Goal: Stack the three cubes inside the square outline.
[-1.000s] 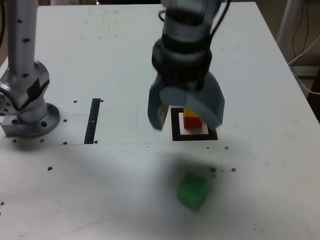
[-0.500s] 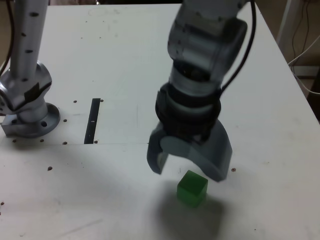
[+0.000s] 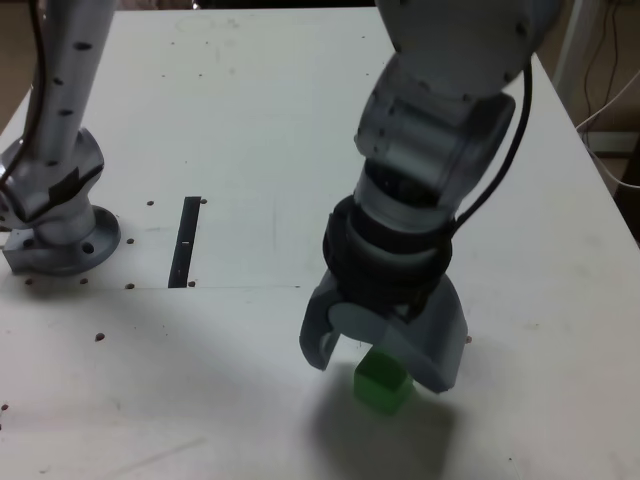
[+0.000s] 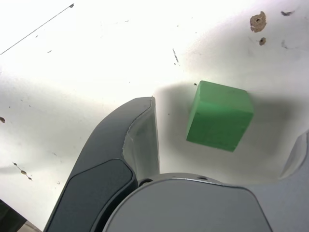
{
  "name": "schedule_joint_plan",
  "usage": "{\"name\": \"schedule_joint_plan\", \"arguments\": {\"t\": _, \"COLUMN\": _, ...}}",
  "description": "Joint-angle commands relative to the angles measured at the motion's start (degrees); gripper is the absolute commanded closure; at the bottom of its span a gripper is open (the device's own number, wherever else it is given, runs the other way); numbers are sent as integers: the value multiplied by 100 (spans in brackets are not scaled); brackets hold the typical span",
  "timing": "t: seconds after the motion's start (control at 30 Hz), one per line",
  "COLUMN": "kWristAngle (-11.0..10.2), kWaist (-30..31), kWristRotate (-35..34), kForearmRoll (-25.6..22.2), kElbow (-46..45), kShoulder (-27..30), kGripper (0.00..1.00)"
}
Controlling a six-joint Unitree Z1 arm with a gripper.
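The tool [image 3: 375, 375], its jaws apart, hovers over the green cube [image 3: 383, 381] on the near part of the surface [image 3: 230, 400].

White tabletop [image 3: 240, 130], scuffed, dotted with small brown chips and holes. Thin straight seam line runs across it in the exterior view. Black strip [image 3: 185, 242] lies on its left part, long side running near to far. Dim brownish area past the tabletop's far edge. On the exterior view's right, beyond the edge: pale upright post [image 3: 574, 75], thin white cable [image 3: 603, 172], darker ground behind. Light uneven; soft shadows on the near part.
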State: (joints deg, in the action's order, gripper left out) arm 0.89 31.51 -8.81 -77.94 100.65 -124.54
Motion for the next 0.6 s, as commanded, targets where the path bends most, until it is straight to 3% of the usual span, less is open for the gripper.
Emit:
{"name": "schedule_joint_plan", "arguments": {"t": 0.0, "kWristAngle": 17, "kWaist": 4, "kWristRotate": 28, "kForearmRoll": 35, "kElbow": 16, "kShoulder": -123, "kGripper": 1}}
{"name": "schedule_joint_plan", "arguments": {"t": 0.37, "kWristAngle": 121, "kWaist": 4, "kWristRotate": 59, "kForearmRoll": 146, "kElbow": 60, "kShoulder": -440, "kGripper": 4}}
{"name": "schedule_joint_plan", "arguments": {"t": 0.57, "kWristAngle": 190, "kWaist": 4, "kWristRotate": 55, "kForearmRoll": 81, "kElbow": 64, "kShoulder": -458, "kGripper": 20}}
